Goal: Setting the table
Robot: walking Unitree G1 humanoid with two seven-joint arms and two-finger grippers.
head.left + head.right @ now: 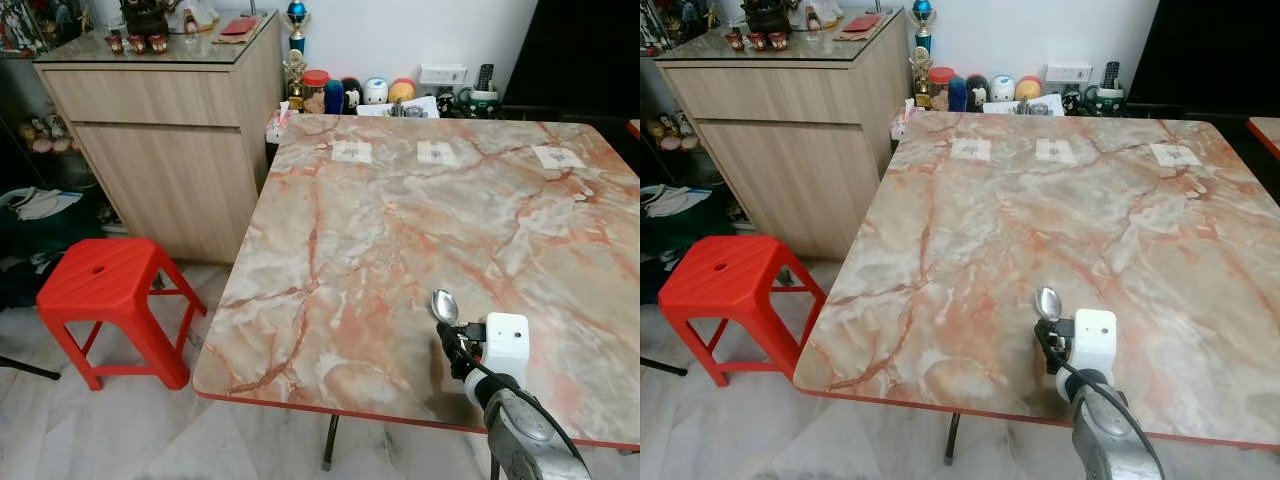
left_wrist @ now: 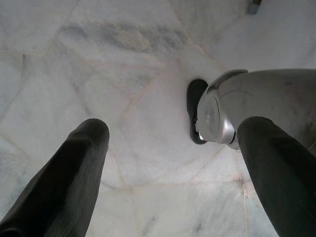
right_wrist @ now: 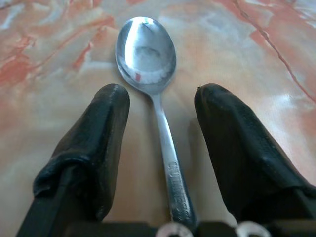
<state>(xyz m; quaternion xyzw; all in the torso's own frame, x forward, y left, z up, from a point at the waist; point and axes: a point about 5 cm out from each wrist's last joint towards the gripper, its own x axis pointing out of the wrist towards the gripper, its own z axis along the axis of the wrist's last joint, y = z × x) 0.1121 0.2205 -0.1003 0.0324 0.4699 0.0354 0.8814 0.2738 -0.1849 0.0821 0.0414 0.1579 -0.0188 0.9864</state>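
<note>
Far off to the left of the working claw, a red stool [image 1: 108, 292] stood on the pale floor [image 2: 123, 59] beside a wooden cabinet [image 1: 165, 150], well clear of anything being handled. The left claw [image 2: 168, 163] hung idle over that floor, its two fingers spread wide and empty. The marble-patterned tabletop [image 1: 400, 230] lay ahead, with three small paper tags [image 1: 437, 152] in a row at its far side (place markers, I guessed). Over the near edge, the right claw [image 1: 452, 340] reached in low. The spoon [image 3: 148, 54] ran out between its fingers, bowl forward; the fingers stood apart and clear of the handle, which disappeared at their base, so I could not tell whether it was gripped or simply lying there.
</note>
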